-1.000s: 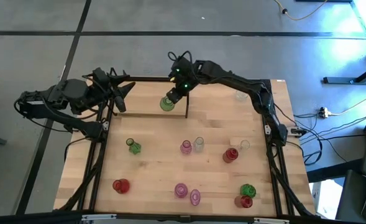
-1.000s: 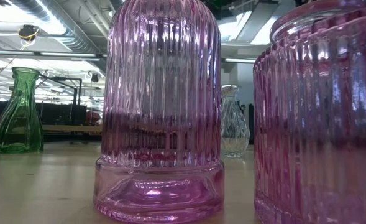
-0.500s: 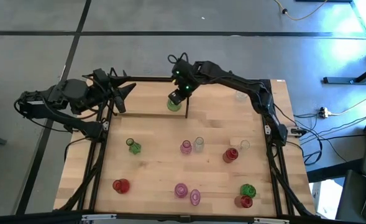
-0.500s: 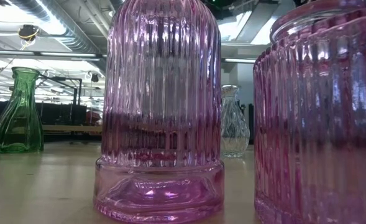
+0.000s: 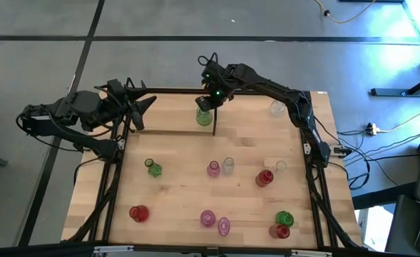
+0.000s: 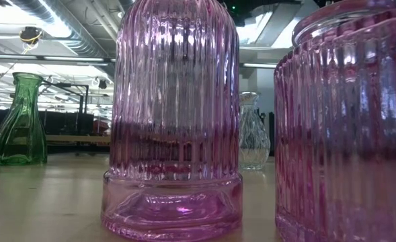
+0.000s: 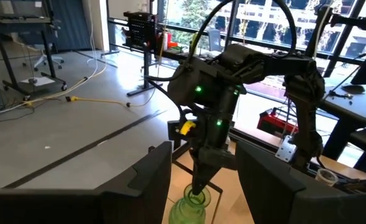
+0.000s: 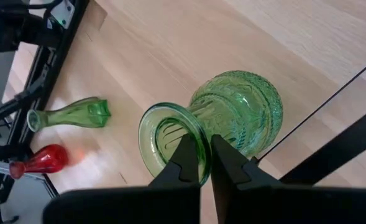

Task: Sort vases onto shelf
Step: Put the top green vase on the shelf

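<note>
Right end effector is gripping a green vase by its rim over the shelf. Next it needs lowering and releasing; left end effector is waiting part-open.

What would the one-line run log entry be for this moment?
right gripper: shut on green vase rim, over shelf | left gripper: idle at table's left edge, jaws apart | other vases: on table
</note>
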